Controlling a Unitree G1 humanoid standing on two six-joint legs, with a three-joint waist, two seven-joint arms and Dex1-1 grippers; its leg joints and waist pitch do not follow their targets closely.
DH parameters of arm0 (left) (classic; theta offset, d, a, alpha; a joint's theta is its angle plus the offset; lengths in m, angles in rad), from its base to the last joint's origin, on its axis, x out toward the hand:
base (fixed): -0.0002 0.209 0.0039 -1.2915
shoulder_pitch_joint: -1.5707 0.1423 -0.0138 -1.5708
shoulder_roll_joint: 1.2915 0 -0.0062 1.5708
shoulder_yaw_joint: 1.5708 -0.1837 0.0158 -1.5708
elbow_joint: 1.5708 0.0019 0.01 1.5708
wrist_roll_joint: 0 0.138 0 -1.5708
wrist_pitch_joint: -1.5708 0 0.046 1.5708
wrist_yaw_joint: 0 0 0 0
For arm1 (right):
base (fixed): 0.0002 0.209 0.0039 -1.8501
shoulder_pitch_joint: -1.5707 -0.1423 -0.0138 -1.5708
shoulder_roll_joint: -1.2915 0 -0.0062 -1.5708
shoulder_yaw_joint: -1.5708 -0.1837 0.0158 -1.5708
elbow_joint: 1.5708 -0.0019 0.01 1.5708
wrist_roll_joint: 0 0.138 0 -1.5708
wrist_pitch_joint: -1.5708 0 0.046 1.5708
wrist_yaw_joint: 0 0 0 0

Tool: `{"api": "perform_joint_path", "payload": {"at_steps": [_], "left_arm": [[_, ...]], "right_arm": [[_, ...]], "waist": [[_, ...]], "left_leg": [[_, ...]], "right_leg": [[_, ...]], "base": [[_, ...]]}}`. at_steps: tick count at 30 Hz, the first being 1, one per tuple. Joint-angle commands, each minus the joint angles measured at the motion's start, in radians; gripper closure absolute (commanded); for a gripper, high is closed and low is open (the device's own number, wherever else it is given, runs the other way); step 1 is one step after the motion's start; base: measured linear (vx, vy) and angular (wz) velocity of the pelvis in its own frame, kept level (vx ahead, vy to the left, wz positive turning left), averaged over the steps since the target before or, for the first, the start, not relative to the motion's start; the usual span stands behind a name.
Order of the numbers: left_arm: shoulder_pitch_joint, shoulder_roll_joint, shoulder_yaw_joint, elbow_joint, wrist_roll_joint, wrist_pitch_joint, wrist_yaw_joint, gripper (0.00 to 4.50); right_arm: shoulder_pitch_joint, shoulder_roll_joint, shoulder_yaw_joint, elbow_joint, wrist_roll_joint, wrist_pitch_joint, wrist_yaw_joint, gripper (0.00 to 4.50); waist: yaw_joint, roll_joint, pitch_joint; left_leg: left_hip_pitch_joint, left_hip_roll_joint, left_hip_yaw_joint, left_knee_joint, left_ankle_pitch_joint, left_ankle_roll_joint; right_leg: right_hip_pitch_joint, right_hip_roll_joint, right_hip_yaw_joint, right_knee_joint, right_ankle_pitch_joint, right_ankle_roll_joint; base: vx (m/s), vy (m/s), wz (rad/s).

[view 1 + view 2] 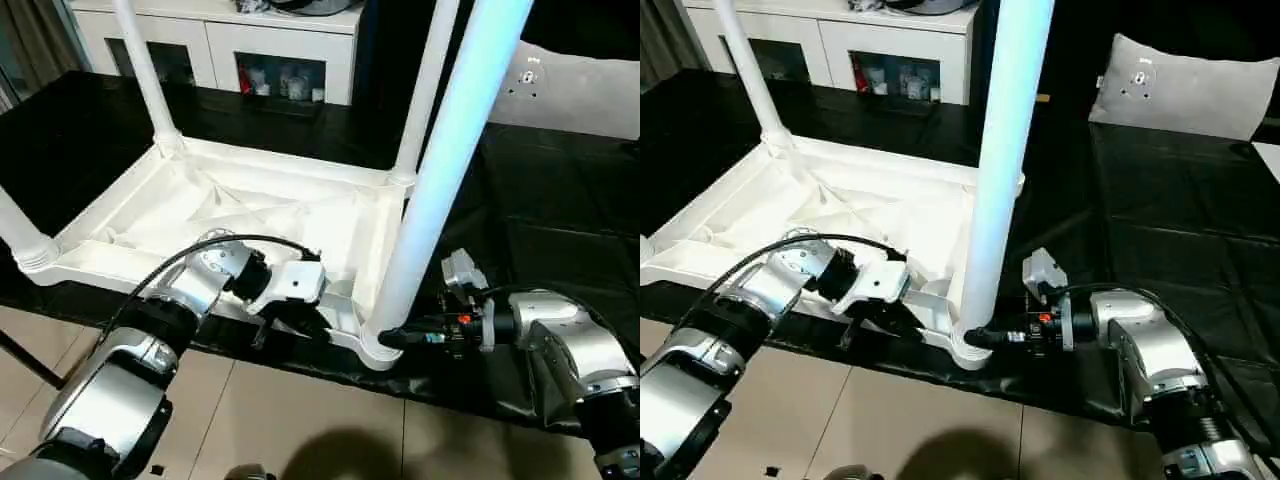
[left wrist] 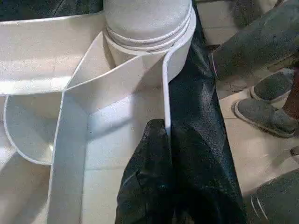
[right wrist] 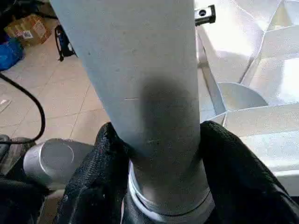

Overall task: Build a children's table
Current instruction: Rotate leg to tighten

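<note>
1. standing here, i see the tabletop lying upside down on the black-covered surface, ribs up, with four legs standing in its corner sockets; the step in hand looks like seating the last one, the near leg, in the near corner socket on the robot's right.
2. the left gripper has its two black fingers pinched together on the thin near rim of the tabletop, just beside that socket, steadying the piece.
3. the right gripper has a finger on either side of the near leg, low down just above its flared end; the fingers sit against the tube, so i'd call it clamped on the leg.
4. next, i'd judge, the leg needs pressing or twisting firmly down while the rim is kept pinned.
5. hard to tell: whether the flared end is fully home, since the fingers cover part of the joint. the leg tops are cut off above, and the leg at far left is half out of frame. a person's slippered feet stand close by.
</note>
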State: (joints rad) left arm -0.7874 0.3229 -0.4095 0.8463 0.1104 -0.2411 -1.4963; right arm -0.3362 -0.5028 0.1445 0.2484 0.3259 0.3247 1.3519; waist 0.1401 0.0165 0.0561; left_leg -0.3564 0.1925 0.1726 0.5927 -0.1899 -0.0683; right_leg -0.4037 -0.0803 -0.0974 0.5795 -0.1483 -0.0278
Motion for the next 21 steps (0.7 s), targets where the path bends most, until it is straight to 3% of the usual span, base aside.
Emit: {"api": "perform_joint_path", "payload": {"at_steps": [1, 5, 6, 10, 12, 13, 15, 20, 21], "left_arm": [[-0.007, -0.023, 0.000, -0.017, 0.000, 0.044, 0.043, 4.50], [-0.021, -0.059, 0.038, 0.000, 0.005, 0.130, 0.182, 4.50], [-0.031, -0.091, 0.062, 0.006, 0.005, 0.198, 0.278, 4.50], [-0.051, -0.152, 0.093, 0.020, 0.006, 0.292, 0.422, 4.50], [-0.058, -0.183, 0.106, 0.025, 0.008, 0.324, 0.485, 4.50], [-0.065, -0.207, 0.116, 0.029, 0.012, 0.347, 0.539, 4.50], [-0.074, -0.245, 0.127, 0.031, 0.022, 0.381, 0.627, 4.50], [-0.082, -0.273, 0.131, 0.032, 0.035, 0.378, 0.685, 4.50], [-0.082, -0.272, 0.130, 0.032, 0.038, 0.371, 0.686, 4.50]], "right_arm": [[0.010, 0.031, -0.024, -0.039, 0.059, 0.034, -0.039, 2.47], [0.025, 0.076, -0.038, -0.064, 0.049, 0.050, -0.140, 2.48], [0.017, 0.131, -0.044, -0.051, -0.011, 0.040, -0.284, 2.48], [-0.017, 0.247, -0.083, -0.017, -0.065, 0.051, -0.528, 2.51], [-0.040, 0.302, -0.106, 0.001, -0.089, 0.053, -0.646, 2.52], [-0.056, 0.335, -0.113, 0.015, -0.119, 0.054, -0.736, 2.52], [-0.082, 0.399, -0.133, 0.036, -0.153, 0.059, -0.889, 2.53], [-0.091, 0.429, -0.112, 0.040, -0.219, 0.010, -0.951, 2.53], [-0.091, 0.430, -0.111, 0.040, -0.220, 0.000, -0.948, 2.20]], "waist": [[-0.003, -0.009, -0.076], [-0.009, -0.010, -0.071], [-0.009, -0.012, -0.070], [-0.045, -0.014, -0.068], [-0.055, -0.015, -0.071], [-0.062, -0.010, -0.072], [-0.069, -0.012, -0.075], [-0.071, -0.005, -0.081], [-0.071, -0.003, -0.081]], "left_leg": [[0.005, 0.044, -0.006, -0.065, -0.153, 0.072], [0.007, 0.038, -0.007, -0.069, -0.186, 0.048], [0.010, 0.035, -0.006, -0.069, -0.197, 0.044], [0.007, 0.025, -0.013, -0.072, -0.208, 0.015], [0.000, 0.023, -0.013, -0.070, -0.190, 0.029], [0.002, 0.025, -0.012, -0.069, -0.180, 0.031], [0.001, 0.023, -0.011, -0.067, -0.159, 0.033], [-0.003, 0.027, -0.009, -0.064, -0.099, 0.068], [-0.003, 0.028, -0.009, -0.063, -0.095, 0.078]], "right_leg": [[0.059, -0.075, 0.049, -0.061, -0.290, -0.183], [0.058, -0.075, 0.045, -0.074, -0.382, -0.155], [0.056, -0.075, 0.044, -0.080, -0.428, -0.137], [0.056, -0.075, 0.037, -0.093, -0.511, -0.090], [0.061, -0.073, 0.038, -0.090, -0.475, -0.095], [0.055, -0.071, 0.041, -0.086, -0.435, -0.114], [0.056, -0.069, 0.042, -0.079, -0.383, -0.134], [0.062, -0.067, 0.048, -0.059, -0.201, -0.191], [0.063, -0.067, 0.048, -0.058, -0.170, -0.201]], "base": [[0.000, 0.000, 0.00], [0.000, 0.000, 0.00], [0.000, 0.000, 0.00], [0.000, 0.000, 0.00], [0.000, 0.000, 0.00], [0.000, 0.000, 0.00], [0.000, 0.000, 0.00], [0.000, 0.000, 0.00], [0.000, 0.000, 0.00]]}}
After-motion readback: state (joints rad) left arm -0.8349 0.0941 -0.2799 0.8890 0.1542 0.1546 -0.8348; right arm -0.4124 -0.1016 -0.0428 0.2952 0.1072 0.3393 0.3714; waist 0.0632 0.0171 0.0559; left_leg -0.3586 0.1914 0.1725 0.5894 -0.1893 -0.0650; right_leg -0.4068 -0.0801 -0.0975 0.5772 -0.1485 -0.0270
